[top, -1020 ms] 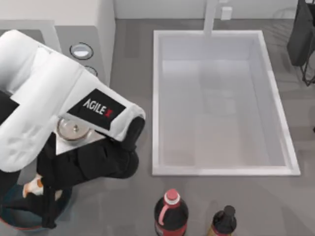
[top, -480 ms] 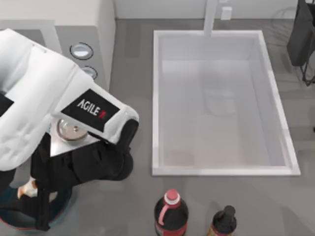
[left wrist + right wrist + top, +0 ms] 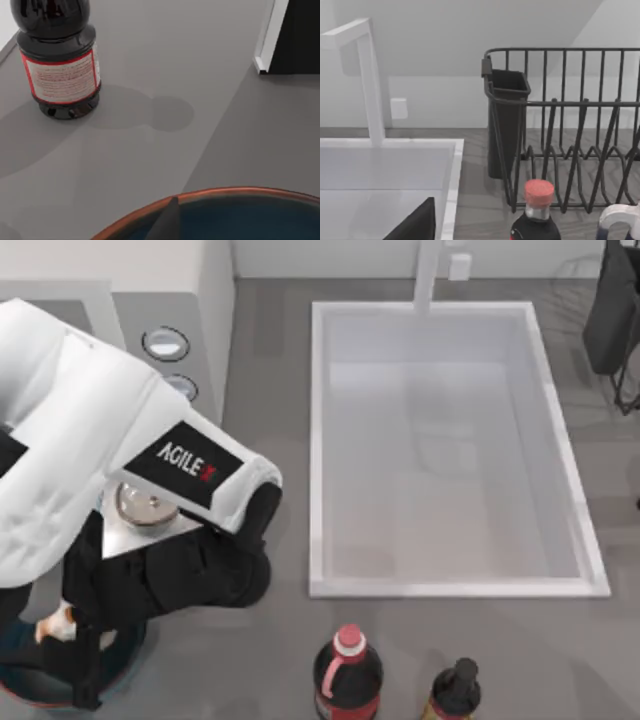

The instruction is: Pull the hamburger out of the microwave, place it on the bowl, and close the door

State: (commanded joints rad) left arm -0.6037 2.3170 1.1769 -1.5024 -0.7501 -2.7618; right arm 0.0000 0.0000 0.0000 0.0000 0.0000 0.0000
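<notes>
One end effector, the left [image 3: 62, 625], sits over the bowl [image 3: 25, 690] at 8 o'clock, grasping the hamburger [image 3: 52, 625].

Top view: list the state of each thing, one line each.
hamburger: above the bowl, beside the left gripper.
bowl: upright on the table, under the left gripper.
red-capped bottle: upright, capped.
dark bottle: upright.
right arm: parked, far right.
</notes>
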